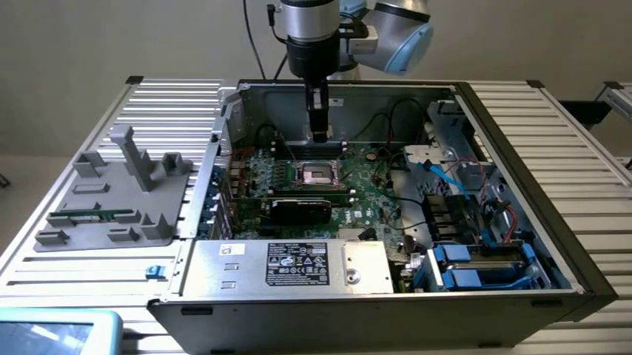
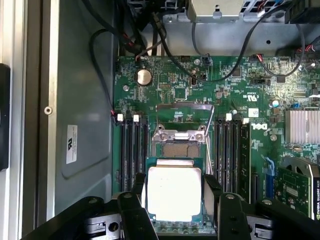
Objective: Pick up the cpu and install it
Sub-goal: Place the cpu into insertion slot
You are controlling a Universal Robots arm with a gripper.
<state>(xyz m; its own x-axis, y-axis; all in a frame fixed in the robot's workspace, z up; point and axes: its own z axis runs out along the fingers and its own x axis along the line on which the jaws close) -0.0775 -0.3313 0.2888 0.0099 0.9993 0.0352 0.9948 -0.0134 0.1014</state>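
Note:
The cpu [image 2: 174, 196], a silvery square chip with a thin rim, sits between two black fingers [image 2: 137, 192], and my gripper [image 2: 175, 186] is shut on its two opposite edges. In the wrist view the dark open socket [image 2: 180, 149] lies just beyond the chip, its metal frame [image 2: 185, 113] folded back. In the exterior view my gripper [image 1: 318, 134] hangs inside the open computer case, a short way above the motherboard and just behind the socket [image 1: 318, 174].
Memory slots [image 2: 131, 150] flank the socket on both sides. A graphics card [image 1: 301, 208] and the power supply [image 1: 286, 266] lie in front of it, and black cables [image 1: 395, 111] behind. A grey fixture [image 1: 123, 185] on the exterior view's left carries a green memory stick [image 1: 84, 217].

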